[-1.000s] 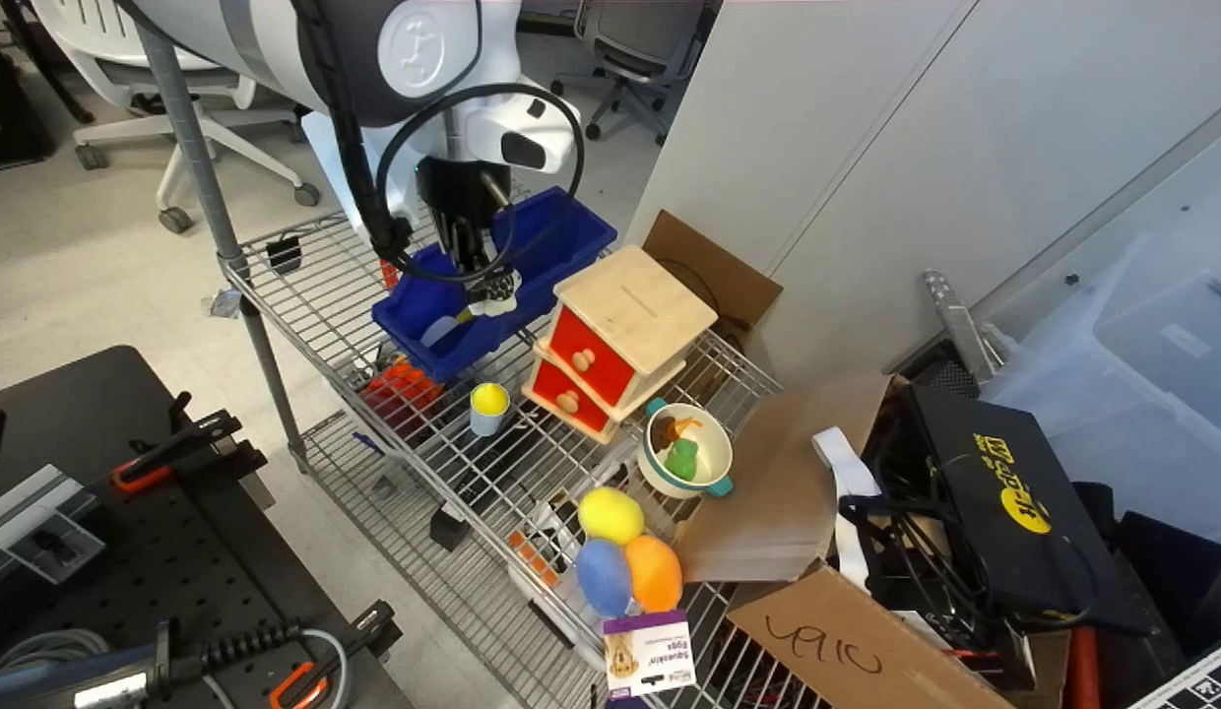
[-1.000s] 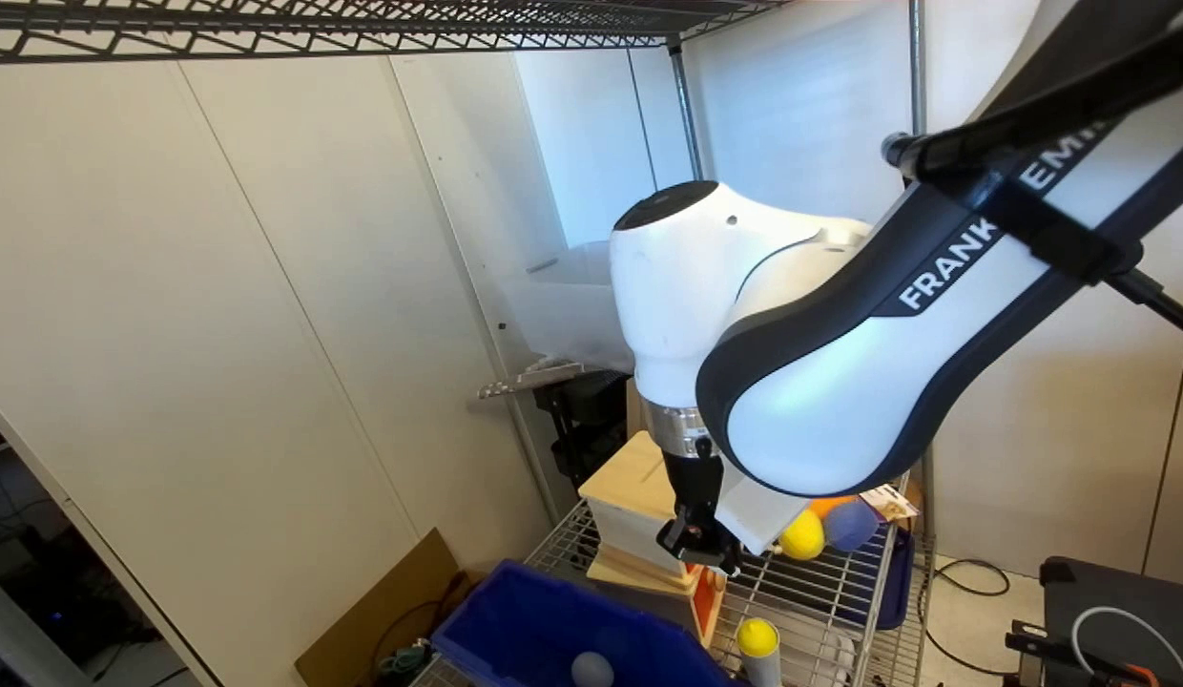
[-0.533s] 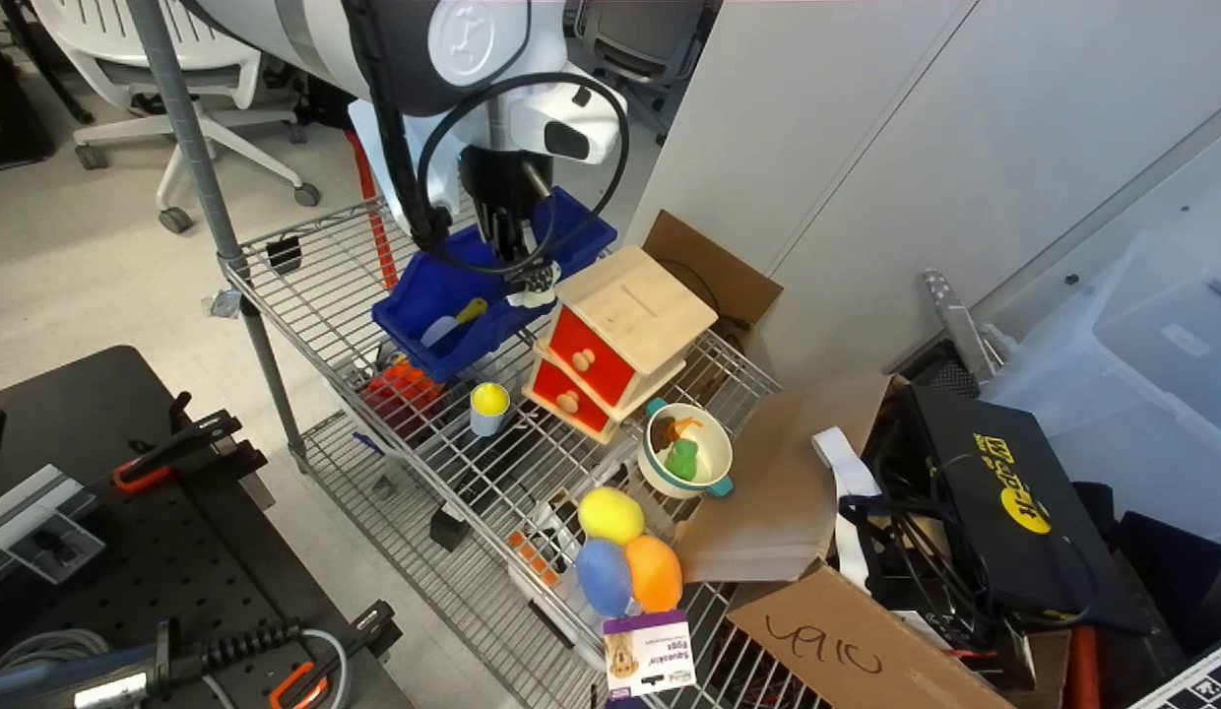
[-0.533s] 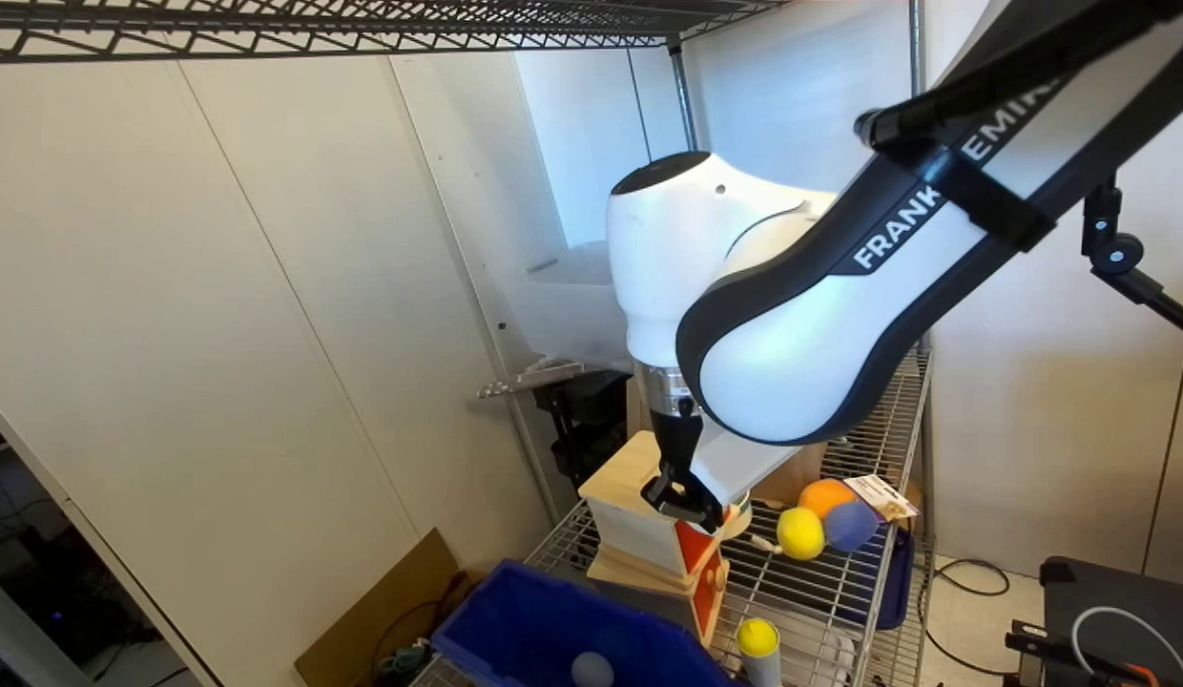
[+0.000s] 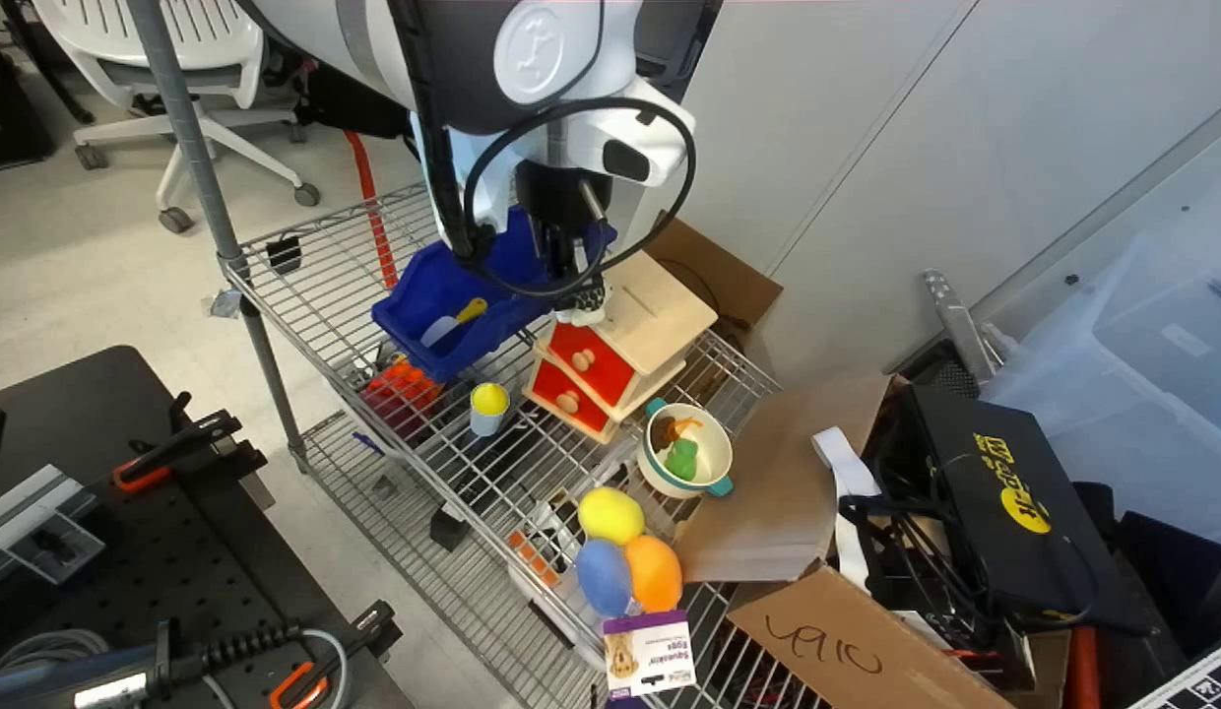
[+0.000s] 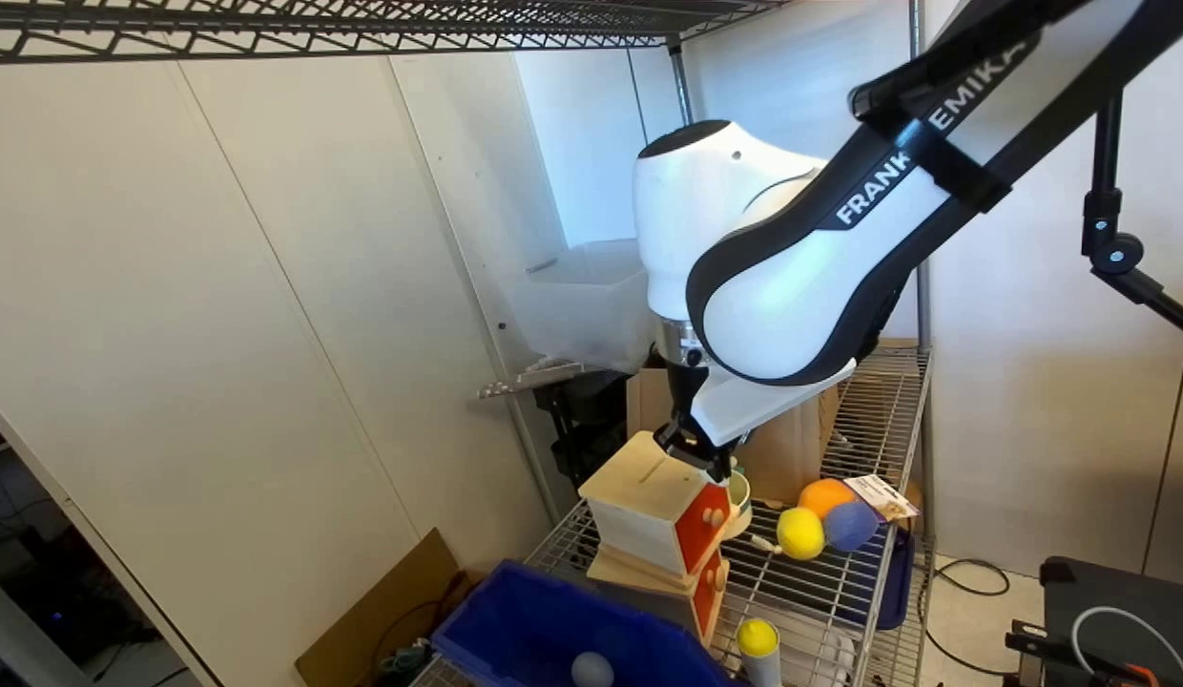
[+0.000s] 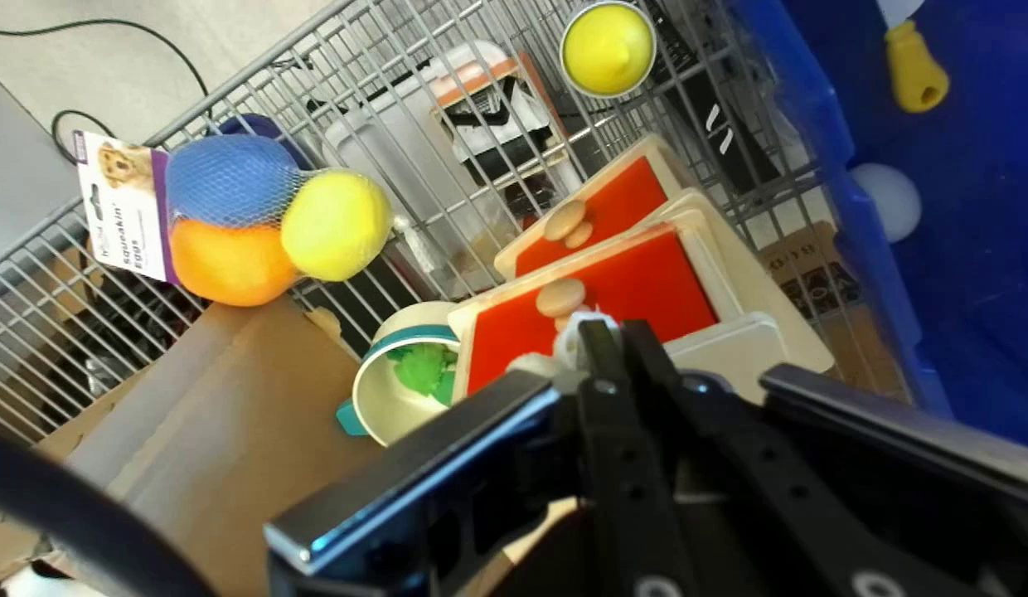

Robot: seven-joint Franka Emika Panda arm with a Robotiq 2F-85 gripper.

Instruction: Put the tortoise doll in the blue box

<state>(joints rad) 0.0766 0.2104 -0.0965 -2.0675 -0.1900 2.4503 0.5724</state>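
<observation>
Pincer (image 7: 619, 336) clenched on a white, dark-patterned object (image 5: 579, 316), over the front of the wooden toy house (image 5: 660, 310). Pincer masks most of the object; too little shows to confirm it as the tortoise doll. Contact between object and house: cannot tell. In an exterior view the blue box (image 6: 553, 615) runs off the lower edge; in the wrist view it is cut off at right. The gripped object is outside the box. Inside the box: a yellow-handled tool (image 7: 918, 70), one end clipped in the wrist view, and a white ball (image 7: 887, 201). Nearby, a two-handled bowl (image 5: 711, 448) holds a green toy (image 5: 681, 460) and an orange-brown item (image 5: 667, 429), both too small to identify.
</observation>
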